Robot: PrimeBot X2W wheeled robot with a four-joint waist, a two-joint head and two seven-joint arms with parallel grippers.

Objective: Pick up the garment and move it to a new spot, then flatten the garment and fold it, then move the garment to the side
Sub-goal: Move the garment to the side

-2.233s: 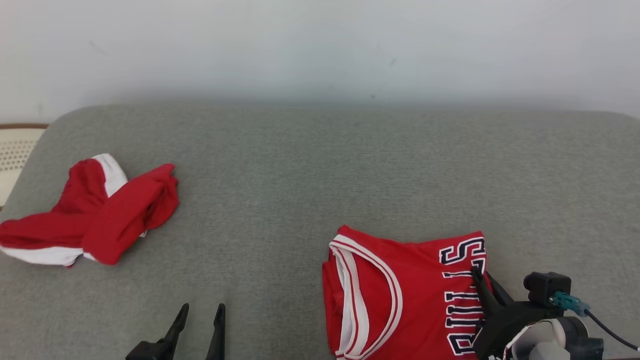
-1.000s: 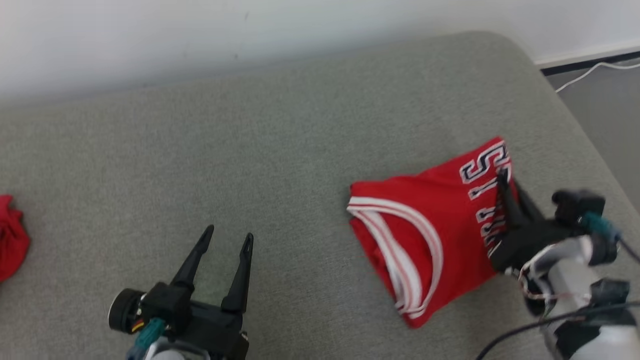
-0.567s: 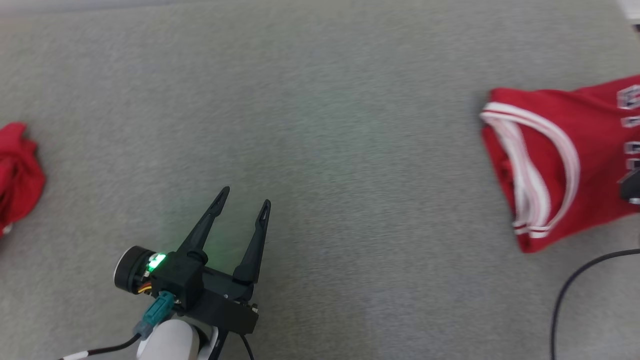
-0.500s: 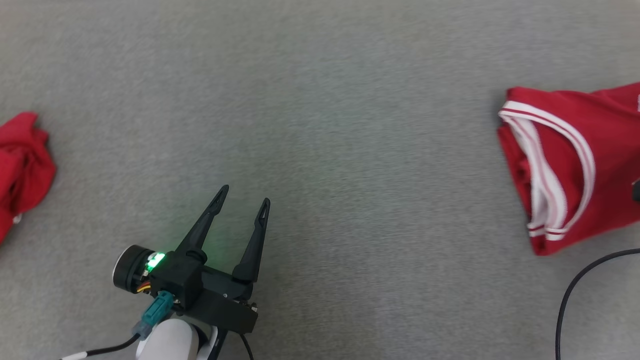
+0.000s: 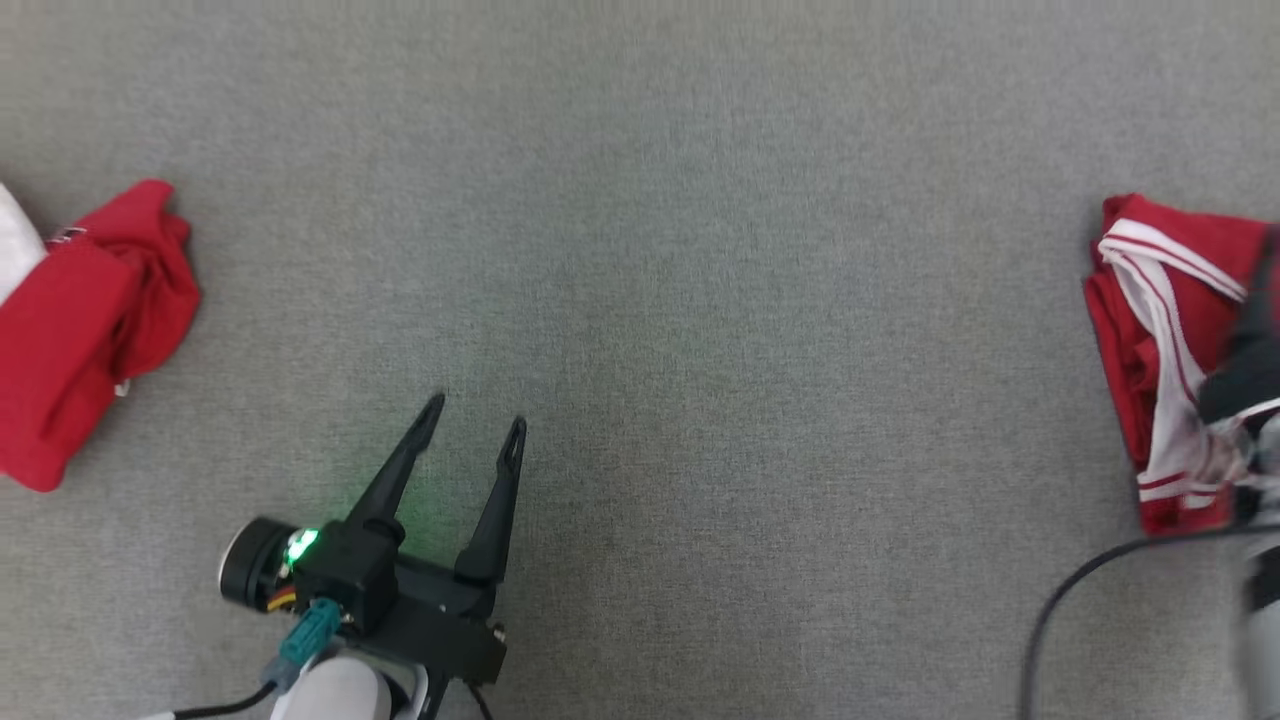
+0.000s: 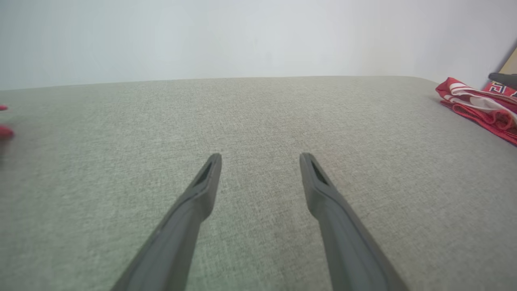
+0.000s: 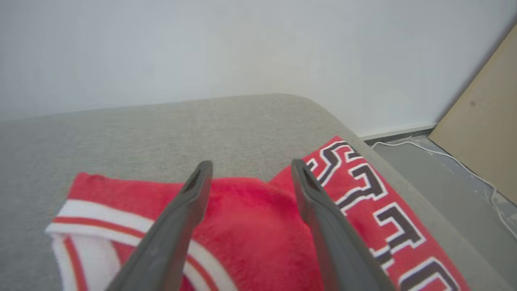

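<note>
The garment, a folded red jersey [image 5: 1130, 340] with white trim and dark lettering, lies flat near the right end of the grey cushion [image 5: 700, 300]. In the right wrist view my right gripper [image 7: 251, 163] hovers just over the jersey [image 7: 250, 226], jaws apart with nothing between them. In the head view that arm is a dark blur [image 5: 1245, 370] over the jersey's right part. My left gripper [image 5: 474, 415] rests open above bare cushion at the lower left, well away from the jersey [image 6: 476, 107]. Its fingers [image 6: 202, 190] hold nothing.
A second crumpled red and white garment [image 5: 90, 320] lies at the cushion's left end. A black cable [image 5: 1060, 600] trails from the right arm. Past the cushion's right edge are grey floor, a white cord [image 7: 444, 153] and a tan board [image 7: 484, 121].
My right gripper has opened and let go of the jersey, which now lies on the cushion. The head camera has tilted down and swung, so the whole picture shifted. The left gripper stays open.
</note>
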